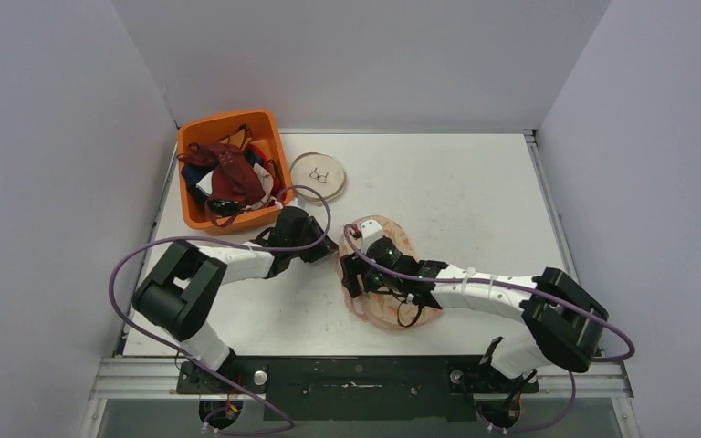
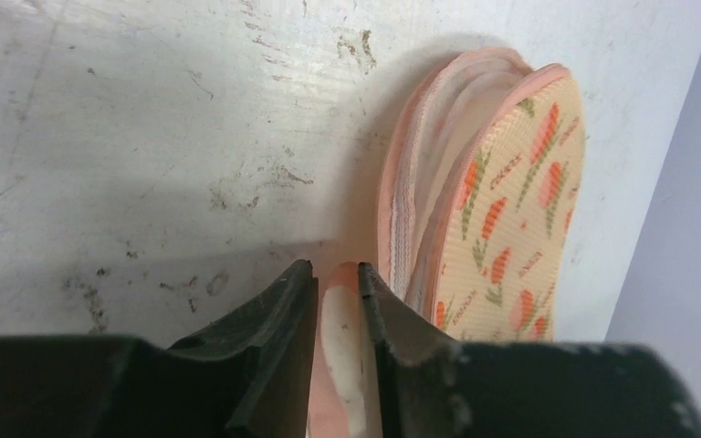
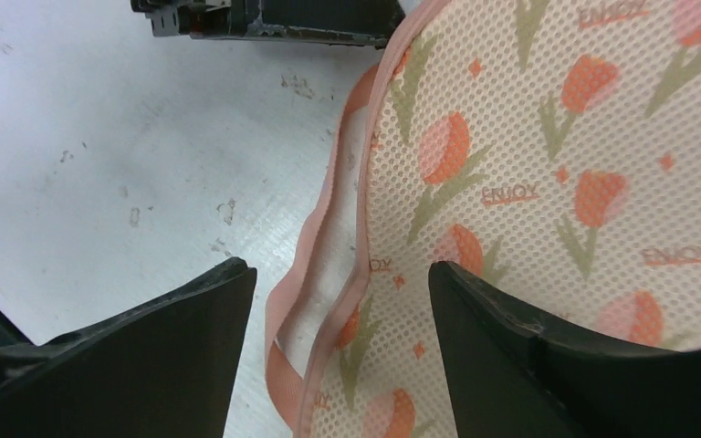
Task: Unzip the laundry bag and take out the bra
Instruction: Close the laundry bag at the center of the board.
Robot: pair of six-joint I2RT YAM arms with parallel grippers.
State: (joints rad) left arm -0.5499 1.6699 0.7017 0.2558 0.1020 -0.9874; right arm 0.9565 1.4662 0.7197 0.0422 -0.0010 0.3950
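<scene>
I have the left gripper (image 2: 338, 276) slightly open at the laundry bag's rim, the right gripper (image 3: 340, 272) agape. Clothes (image 1: 235, 173) fill the orange bin (image 1: 228, 119).

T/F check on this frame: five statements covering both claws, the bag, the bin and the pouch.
1. The right claw is open, straddling the pink edge of the laundry bag. True.
2. The left claw hangs over the orange bin. False: it is at the bag's rim, with pink trim between its fingers.
3. The bag has a tulip print. True.
4. The bin is empty. False: it holds clothes.
5. The cream round pouch lies inside the bin. False: it sits on the table beside the bin.
</scene>
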